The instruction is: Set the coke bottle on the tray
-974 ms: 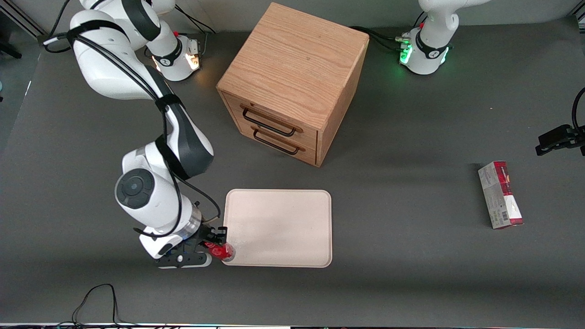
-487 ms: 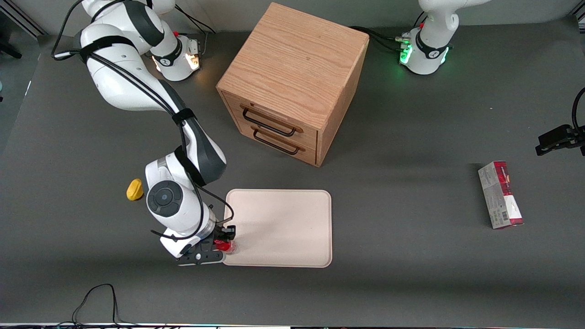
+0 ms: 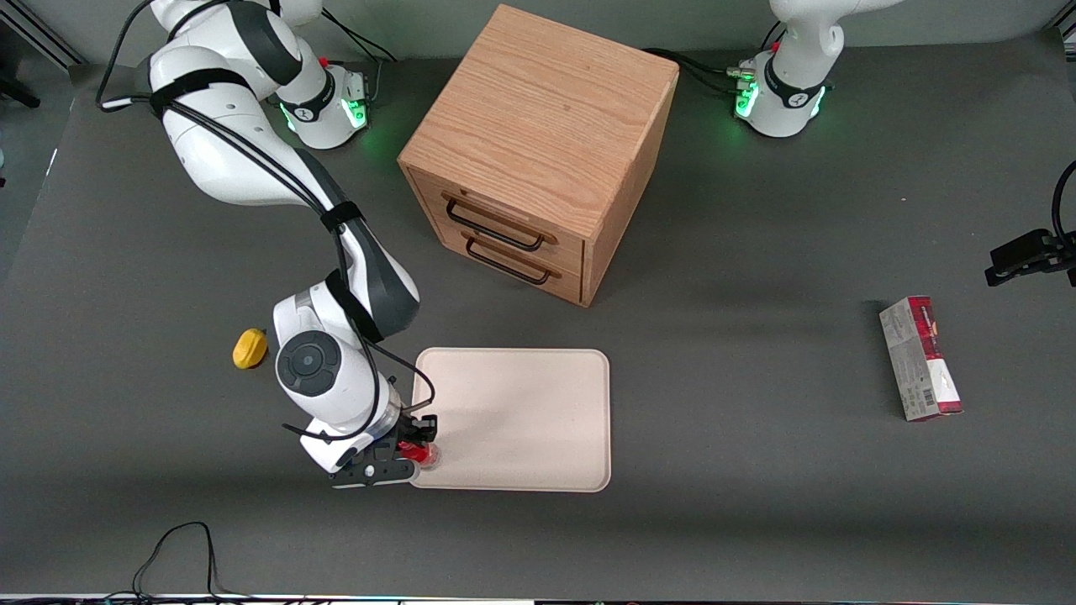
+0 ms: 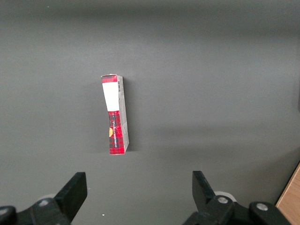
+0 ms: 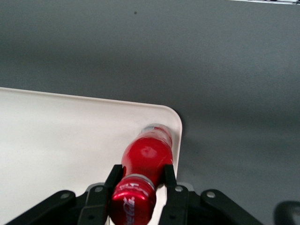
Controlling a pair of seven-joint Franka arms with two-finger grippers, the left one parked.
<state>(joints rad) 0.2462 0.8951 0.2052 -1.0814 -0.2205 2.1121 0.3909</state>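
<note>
The coke bottle (image 5: 146, 159) is a tiny red bottle with a red cap and a clear base. My right gripper (image 5: 140, 177) is shut on its neck, one black finger on each side. In the front view the gripper (image 3: 414, 445) holds the bottle (image 3: 416, 452) at the tray's corner nearest the camera, toward the working arm's end. The bottle's base stands over the cream tray (image 5: 61, 136) just inside its rounded corner; whether it touches the tray floor I cannot tell. The tray (image 3: 521, 420) is flat, pale beige, with a low rim.
A wooden drawer cabinet (image 3: 538, 151) stands farther from the camera than the tray. A yellow lemon-like lump (image 3: 249, 349) lies beside the working arm's wrist. A red-and-grey carton (image 3: 920, 358) lies toward the parked arm's end; it also shows in the left wrist view (image 4: 115, 115).
My gripper has lowered the bottle over the tray's near corner. The arm swung toward the tray, uncovering the yellow lump. The last half second shows little motion.
</note>
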